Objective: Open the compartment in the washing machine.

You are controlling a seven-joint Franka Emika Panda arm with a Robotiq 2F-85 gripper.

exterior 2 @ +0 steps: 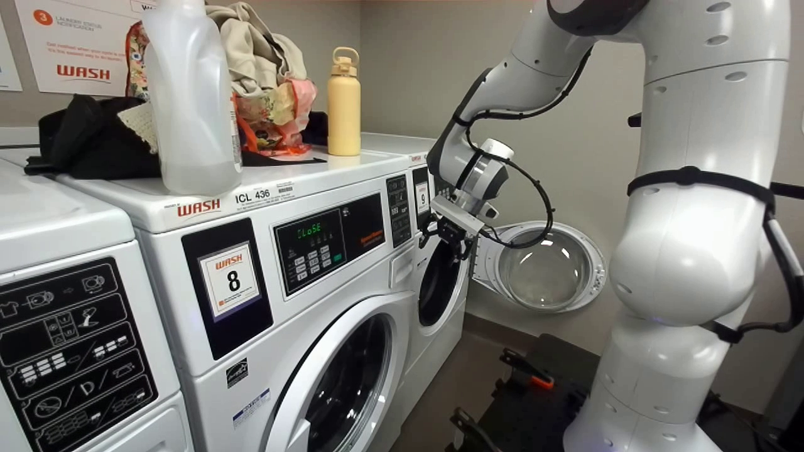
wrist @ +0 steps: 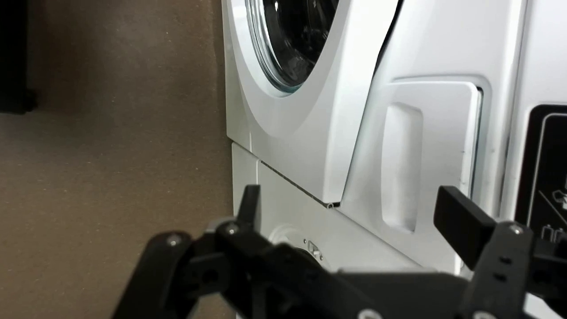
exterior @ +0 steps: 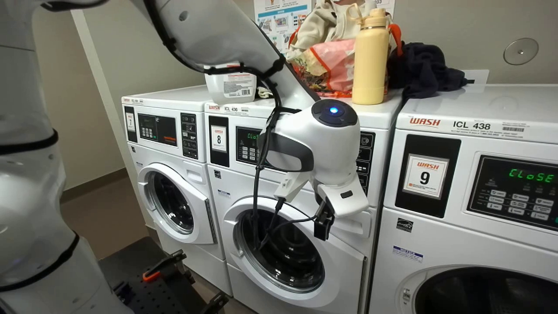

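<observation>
The washing machine is the white washer labelled 8, in both exterior views (exterior: 244, 185) (exterior 2: 207, 402). Its compartment is the small drawer by the round glass porthole door in both exterior views (exterior: 287, 261) (exterior 2: 355, 383). Part of the door shows at the top of the wrist view (wrist: 301, 44), with a dark gap along its edge. My gripper (exterior: 323, 222) hangs in front of the washer near the upper right of the door. It also shows in an exterior view (exterior 2: 445, 242) and the wrist view (wrist: 347, 195). Its black fingers are wide apart with nothing between them.
The small drawer front with a recessed handle (wrist: 403, 168) lies beyond my fingers. Washer 9 (exterior: 409, 235) stands beside, its porthole door (exterior 2: 543, 267) swung wide open. A yellow bottle (exterior: 370, 65), a jug (exterior 2: 195, 113) and bags stand on top. A black cart (exterior 2: 540, 376) is below.
</observation>
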